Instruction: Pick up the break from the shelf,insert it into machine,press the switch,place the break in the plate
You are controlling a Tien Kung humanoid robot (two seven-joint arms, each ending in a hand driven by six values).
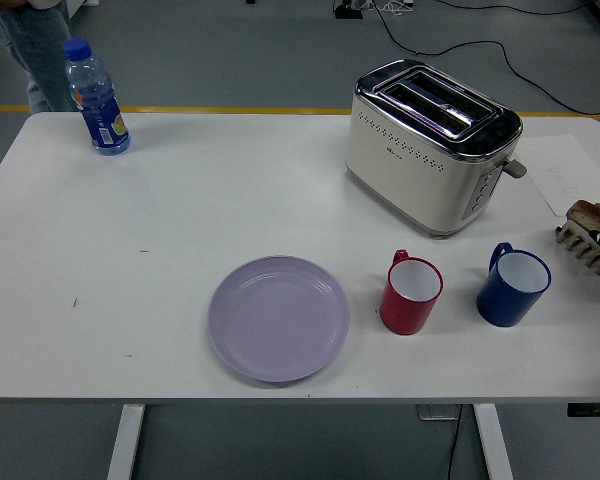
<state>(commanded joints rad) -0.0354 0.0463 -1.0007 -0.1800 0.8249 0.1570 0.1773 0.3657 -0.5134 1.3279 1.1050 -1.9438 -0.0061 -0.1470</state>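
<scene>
One slice of bread sits in the right gripper at the tabletop's right edge, right of the toaster. A black part shows there; finger state cannot be told.

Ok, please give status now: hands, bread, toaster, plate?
Left hand out of view; right gripper in view. Bread in right gripper at right table edge. Toaster slots empty. Plate empty; mugs beside it.
</scene>
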